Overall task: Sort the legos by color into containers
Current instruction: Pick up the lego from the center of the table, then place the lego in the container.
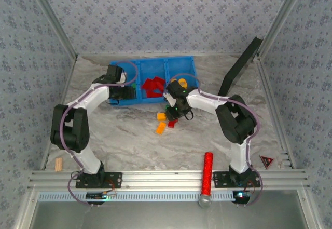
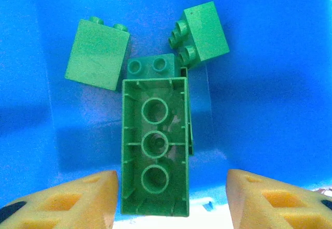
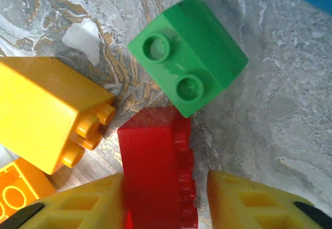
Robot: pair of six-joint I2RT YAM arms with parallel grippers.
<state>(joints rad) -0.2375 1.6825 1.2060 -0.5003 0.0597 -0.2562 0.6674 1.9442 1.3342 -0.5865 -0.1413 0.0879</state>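
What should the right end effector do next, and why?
Probably close the right end effector on the red brick: it lies on the marble table between the fingers, a sliver of gap showing beside one, so it looks unclamped.

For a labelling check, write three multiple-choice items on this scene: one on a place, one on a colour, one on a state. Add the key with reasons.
1. Where do the green plastic bricks in the left wrist view lie?
A. on the marble table
B. in a compartment of the blue plastic tray
C. on the metal rail

2. What colour is the plastic brick between the right gripper's fingers?
A. green
B. orange-yellow
C. red

3. How does the long green plastic brick between the left gripper's fingers lie?
A. studs toward the camera
B. hollow underside toward the camera
C. standing on end

Key:
1 B, blue floor surrounds them.
2 C, a red block sits between the yellow fingers.
3 B, its three round tubes and its ribs show.
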